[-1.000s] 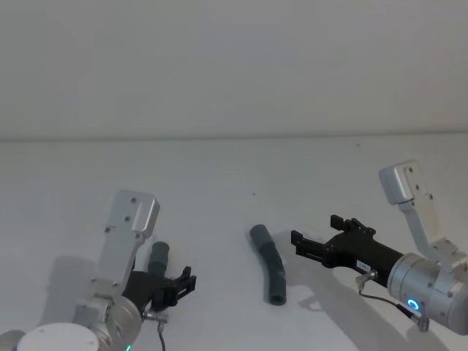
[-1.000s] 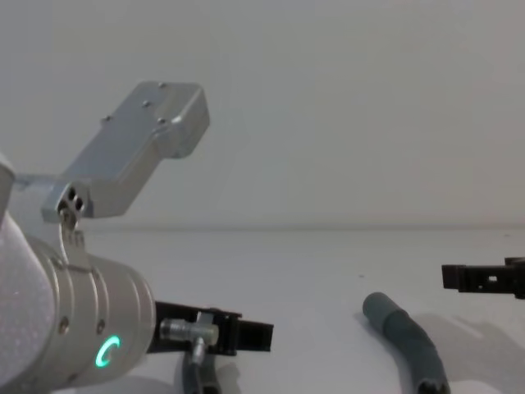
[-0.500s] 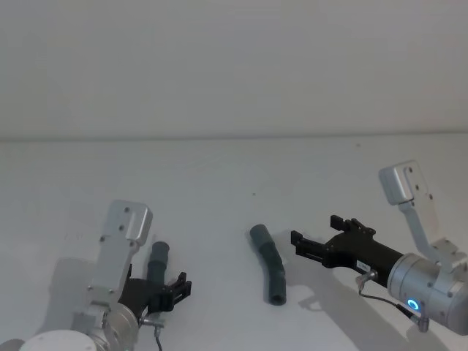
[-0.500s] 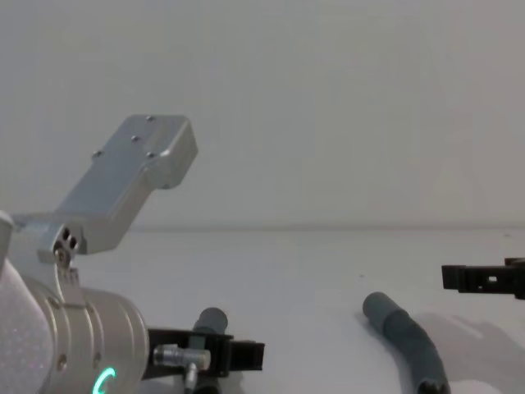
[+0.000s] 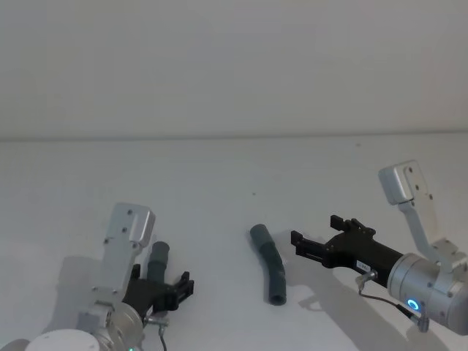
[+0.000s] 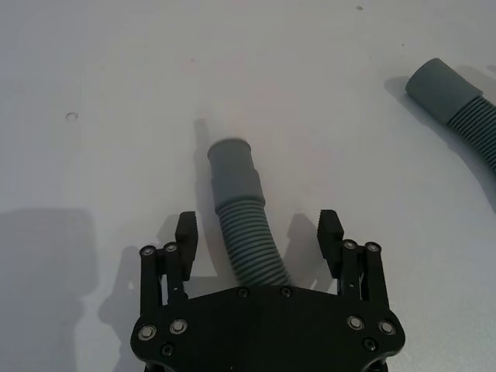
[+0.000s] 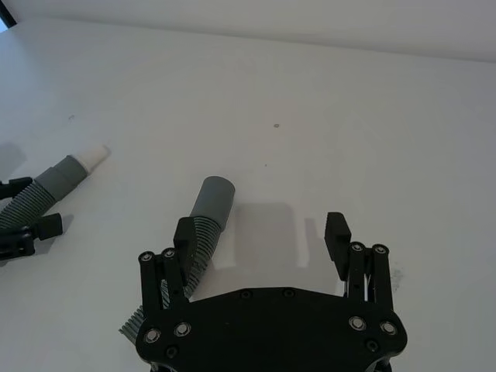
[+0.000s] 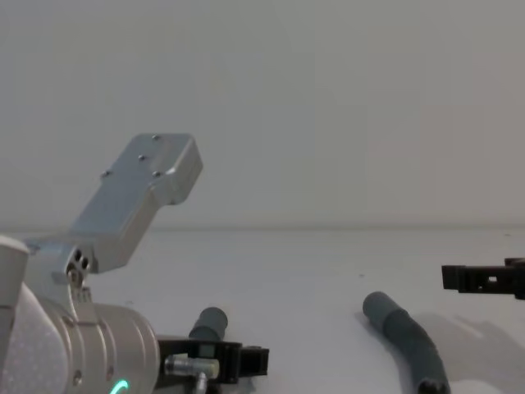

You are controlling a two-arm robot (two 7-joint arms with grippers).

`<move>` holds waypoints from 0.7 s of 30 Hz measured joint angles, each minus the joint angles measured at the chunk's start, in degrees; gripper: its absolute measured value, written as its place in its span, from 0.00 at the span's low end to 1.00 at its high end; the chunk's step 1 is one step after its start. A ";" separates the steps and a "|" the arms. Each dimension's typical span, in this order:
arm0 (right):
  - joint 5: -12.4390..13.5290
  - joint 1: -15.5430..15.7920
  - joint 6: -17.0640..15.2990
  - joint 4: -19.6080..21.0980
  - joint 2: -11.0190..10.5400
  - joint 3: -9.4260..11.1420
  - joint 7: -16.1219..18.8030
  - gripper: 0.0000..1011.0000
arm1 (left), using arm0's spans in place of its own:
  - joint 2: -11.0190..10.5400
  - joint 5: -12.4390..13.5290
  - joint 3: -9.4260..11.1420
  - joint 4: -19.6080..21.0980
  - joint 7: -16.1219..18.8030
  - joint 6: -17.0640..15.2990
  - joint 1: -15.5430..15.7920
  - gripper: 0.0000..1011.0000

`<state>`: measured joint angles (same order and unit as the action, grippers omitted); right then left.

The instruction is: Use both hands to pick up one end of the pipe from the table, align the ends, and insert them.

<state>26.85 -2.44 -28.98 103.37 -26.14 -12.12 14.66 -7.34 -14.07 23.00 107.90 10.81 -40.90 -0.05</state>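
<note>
Pipe (image 5: pixel 269 265) shows on the white table (image 5: pixel 219 175) as two dark grey ribbed pieces, and I place everything from the short curved one, the middle piece (image 8: pixel 406 336). It lies flat on the table. Its smooth far cuff (image 5: pixel 259 235) points away from the robot and its near end (image 8: pixel 431 384) points toward the robot.

Left of the middle piece and well apart from it lies the left piece (image 6: pixel 246 244), also on the table. It ends in a smooth grey cuff (image 6: pixel 232 167), and the right wrist view shows a short white tip (image 7: pixel 97 155) on this cuff. The cuff points away from the robot, about as far back as the middle piece's far cuff.

The left gripper (image 5: pixel 175 287) is low over this left piece. Its two fingers (image 6: pixel 186 232) are spread apart, one on each side of the ribbed hose, and a strip of table shows between each finger and the hose, so they do not touch it.

The right gripper (image 5: pixel 314 232) is on the right side of the middle piece, near it but apart, and it hangs above the table with its shadow below. Its fingers (image 7: pixel 337 229) are also spread wide, and they hold nothing
</note>
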 joint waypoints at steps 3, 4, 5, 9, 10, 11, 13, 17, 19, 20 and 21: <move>0.00 0.00 0.00 0.00 0.00 0.00 0.00 0.99 | 0.16 0.11 0.03 -0.69 -0.35 0.65 0.31 0.87; 0.00 0.00 0.00 0.00 0.00 0.00 0.00 0.99 | 0.19 0.16 0.02 -0.81 -0.42 0.75 0.35 0.83; -0.01 0.00 0.00 0.00 0.00 0.00 0.00 0.99 | 0.21 0.21 0.01 -0.91 -0.49 0.89 0.39 0.80; 0.00 0.00 0.01 0.00 0.00 0.00 0.00 0.99 | 0.35 0.42 0.07 -1.40 -0.74 1.29 0.63 0.70; 0.00 0.00 0.00 0.00 0.00 0.00 0.00 0.99 | 0.40 0.54 0.10 -1.59 -0.85 1.47 0.71 0.65; -0.01 0.00 0.01 0.00 0.00 0.00 0.00 0.99 | 0.43 0.58 0.11 -1.66 -0.89 1.54 0.74 0.63; -0.01 0.00 0.01 0.00 0.00 -0.01 0.00 0.99 | 0.49 0.66 0.13 -1.78 -0.97 1.64 0.80 0.57; -0.01 0.00 0.01 0.00 0.00 0.00 0.00 0.99 | 0.65 0.93 0.17 -2.13 -1.16 1.91 0.95 0.49; -0.01 0.00 0.01 0.00 0.00 0.00 0.00 0.99 | 0.70 1.04 0.19 -2.24 -1.28 1.99 1.02 0.48; -0.01 0.00 0.01 0.00 0.00 0.00 0.00 0.99 | 0.71 1.10 0.20 -2.27 -1.31 2.02 1.05 0.47; -0.01 0.00 0.01 0.00 0.00 0.00 0.00 0.99 | 0.72 1.21 0.21 -2.35 -1.36 2.07 1.11 0.47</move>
<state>26.84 -2.44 -28.97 103.38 -26.14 -12.12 14.66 -6.62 -12.86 23.22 105.55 9.45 -38.83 1.06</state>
